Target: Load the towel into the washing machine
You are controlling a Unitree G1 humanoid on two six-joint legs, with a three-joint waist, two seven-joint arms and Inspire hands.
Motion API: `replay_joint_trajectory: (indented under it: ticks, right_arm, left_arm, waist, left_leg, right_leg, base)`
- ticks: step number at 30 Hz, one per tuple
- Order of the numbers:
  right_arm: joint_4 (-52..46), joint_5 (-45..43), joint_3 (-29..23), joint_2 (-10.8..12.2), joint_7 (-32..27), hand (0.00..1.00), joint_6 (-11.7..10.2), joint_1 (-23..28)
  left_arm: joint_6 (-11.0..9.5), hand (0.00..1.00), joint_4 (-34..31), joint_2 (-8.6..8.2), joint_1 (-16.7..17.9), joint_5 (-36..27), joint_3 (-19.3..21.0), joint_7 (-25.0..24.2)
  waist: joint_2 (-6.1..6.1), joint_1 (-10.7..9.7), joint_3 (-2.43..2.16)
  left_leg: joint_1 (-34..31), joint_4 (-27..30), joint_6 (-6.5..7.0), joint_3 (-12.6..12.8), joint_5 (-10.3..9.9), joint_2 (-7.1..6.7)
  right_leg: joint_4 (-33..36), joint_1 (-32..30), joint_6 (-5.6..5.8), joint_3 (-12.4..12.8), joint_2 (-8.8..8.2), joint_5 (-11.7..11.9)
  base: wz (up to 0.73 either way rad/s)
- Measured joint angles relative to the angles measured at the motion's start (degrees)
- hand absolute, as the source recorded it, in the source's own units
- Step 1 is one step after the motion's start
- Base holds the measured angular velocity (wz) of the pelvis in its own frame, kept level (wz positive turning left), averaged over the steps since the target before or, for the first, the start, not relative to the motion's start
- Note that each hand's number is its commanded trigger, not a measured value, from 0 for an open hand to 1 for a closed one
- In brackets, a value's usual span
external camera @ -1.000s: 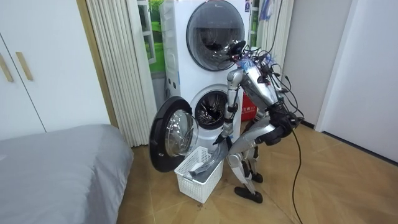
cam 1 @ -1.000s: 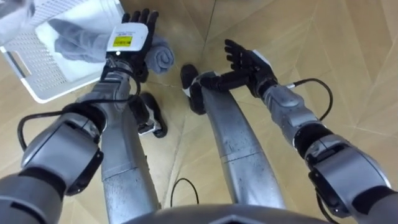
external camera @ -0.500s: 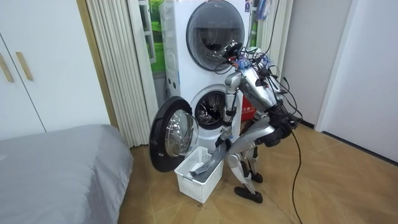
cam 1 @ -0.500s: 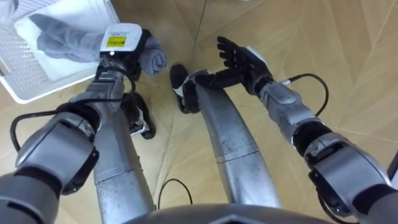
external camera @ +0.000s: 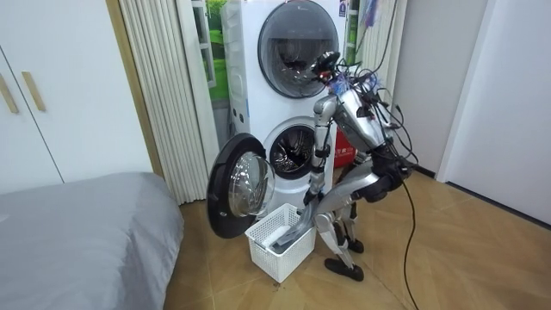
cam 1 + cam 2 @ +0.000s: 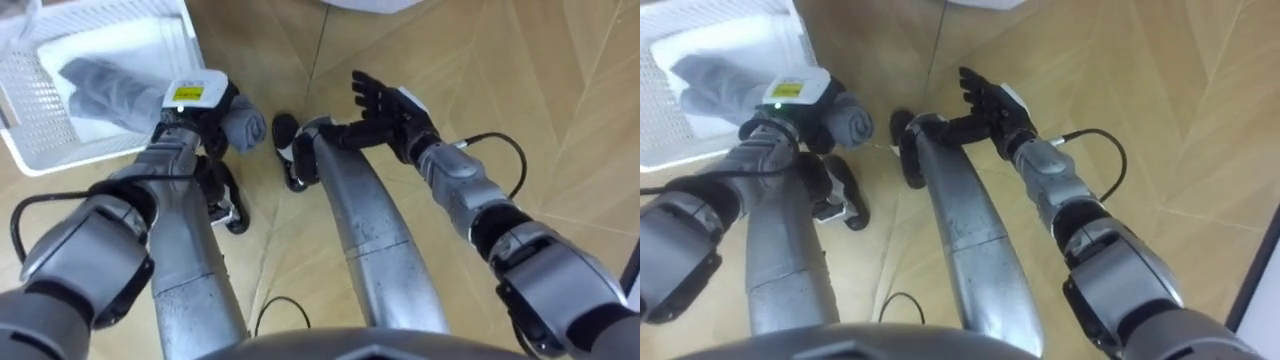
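Note:
A grey towel (image 6: 105,85) lies in a white laundry basket (image 6: 40,150) on the floor, and its rolled end (image 6: 246,126) hangs over the basket's rim. My left hand (image 6: 192,96) is at that end with its fingers curled round the roll. My right hand (image 6: 385,98) hovers open over the wooden floor, apart from the towel, fingers straight. In the room view I stand bent forward before the washing machine (image 5: 293,151), whose round door (image 5: 237,185) stands open. The basket (image 5: 280,243) is at my feet under the door.
A second machine (image 5: 297,39) with its door closed is stacked above the open one. A grey bed (image 5: 86,232) fills the room view's left. Curtains (image 5: 159,86) hang beside the machines. Wooden floor (image 5: 448,250) stretches off to the room view's right.
My left hand's fingers, straight over the towel a second ago, have curled round its rolled end. The head view has shifted a little. My right hand stays open.

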Motion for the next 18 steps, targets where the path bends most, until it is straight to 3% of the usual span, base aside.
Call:
replay_joint_trajectory:
  ticks: [3, 8, 14, 16, 18]
  right_arm:
    - [0.87, 0.67, -0.03, 0.03, -0.03, 0.00, 0.25, 2.79]
    - [7.16, -1.28, -0.12, -0.23, -0.54, 0.00, 0.79, 3.22]
    - [9.62, -3.94, -1.01, -2.37, -0.64, 0.00, 1.19, 4.67]
    - [9.63, -4.73, -1.08, -2.76, -0.60, 0.00, 1.37, 4.32]
    - [9.60, -6.60, -1.16, -2.88, -0.52, 0.00, 1.41, 3.59]
  left_arm:
    - [-0.02, 1.00, 0.07, -0.53, 1.16, -0.78, 0.03, -0.49]
    - [-0.63, 1.00, 0.12, -1.91, 3.74, -4.67, 0.92, -1.04]
    - [-1.82, 1.00, -0.57, -3.81, 3.92, -15.12, 5.80, -2.46]
    - [-1.91, 1.00, -2.39, -4.02, 3.80, -19.64, 7.37, -3.16]
    - [-2.20, 1.00, -3.63, -4.15, 3.63, -24.07, 8.65, -3.62]
  waist:
    - [-0.50, 0.25, -0.44]
    - [-0.34, 1.13, -0.68]
    - [1.12, 5.34, -1.28]
    - [1.21, 6.78, -1.25]
    - [1.91, 7.32, -1.18]
  left_leg:
    - [4.72, -4.76, -0.15, 0.34, 1.55, -0.83]
    - [13.84, -12.63, -0.20, 1.76, 3.41, -0.99]
    - [21.00, -17.34, 0.11, 2.94, 4.06, -0.92]
    - [22.37, -18.11, 0.19, 3.84, 4.10, -0.96]
    - [23.15, -18.95, 0.58, 4.21, 4.37, -1.14]
  right_leg:
    - [-4.37, 4.85, 0.00, -0.02, -0.55, 0.88]
    - [-12.16, 13.94, 0.31, -0.05, -0.86, 2.54]
    - [-17.39, 20.93, 0.66, -0.44, -1.06, 3.29]
    - [-17.65, 21.81, 0.69, -0.59, -1.52, 3.30]
    - [-18.50, 22.67, 0.55, -2.54, -2.95, 3.38]
  base:
    - [0.07]
    - [-0.07]
    - [-0.13]
    - [-0.13]
    - [-0.02]
